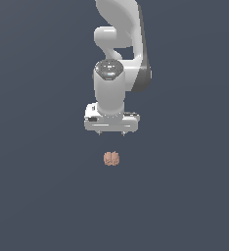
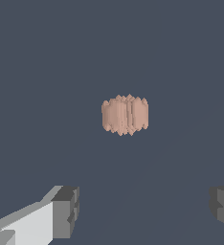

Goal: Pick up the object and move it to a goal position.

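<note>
Claw (image 1: 111, 133) spread wide and empty, hanging above the blob (image 1: 111, 158).

Points straight down from the white arm (image 1: 117, 44), fingers (image 2: 66, 211) set well apart with nothing between them. Sits clear of the blob, which rests alone on the plain dark floor (image 1: 43, 196), low and slightly ahead of the fingertips rather than squarely between them. Shows in the wrist view as a small pinkish lump (image 2: 125, 115) with a ridged, two-lobed surface, far narrower than the open gap. Likely still lining up before the descent. Risks from here: dropping without first centring, so one finger lands on the lump or nudges it aside; closing too high and pinching air; squeezing across the bumpy lobes off-centre, so the lump twists or slips out during the lift.
</note>
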Controlling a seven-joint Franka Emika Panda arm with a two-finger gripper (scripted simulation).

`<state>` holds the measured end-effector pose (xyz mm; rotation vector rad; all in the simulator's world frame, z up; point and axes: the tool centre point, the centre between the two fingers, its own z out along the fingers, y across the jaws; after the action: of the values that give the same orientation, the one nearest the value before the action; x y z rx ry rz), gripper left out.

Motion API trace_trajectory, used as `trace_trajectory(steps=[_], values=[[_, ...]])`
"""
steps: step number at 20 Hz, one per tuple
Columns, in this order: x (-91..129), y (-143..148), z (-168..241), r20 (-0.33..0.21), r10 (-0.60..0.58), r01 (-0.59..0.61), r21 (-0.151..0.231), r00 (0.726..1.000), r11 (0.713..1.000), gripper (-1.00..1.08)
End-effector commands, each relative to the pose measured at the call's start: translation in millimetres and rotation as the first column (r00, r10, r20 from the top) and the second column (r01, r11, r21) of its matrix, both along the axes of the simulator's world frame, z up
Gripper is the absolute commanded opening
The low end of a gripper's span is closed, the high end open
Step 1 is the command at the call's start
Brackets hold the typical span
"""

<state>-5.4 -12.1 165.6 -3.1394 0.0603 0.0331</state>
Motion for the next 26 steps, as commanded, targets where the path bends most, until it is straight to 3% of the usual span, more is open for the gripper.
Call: trace_trajectory(steps=[1, 14, 26], values=[[0.0, 0.0, 0.0, 0.0, 0.0, 0.0, 0.0, 1.0, 1.0, 1.0], [8.8, 0.5, 14.3, 0.027, 0.047, -0.046, -0.026, 0.999, 0.999, 1.0], [13.0, 0.5, 6.6, 0.026, -0.091, 0.091, -0.017, 0.996, 0.996, 1.0]])
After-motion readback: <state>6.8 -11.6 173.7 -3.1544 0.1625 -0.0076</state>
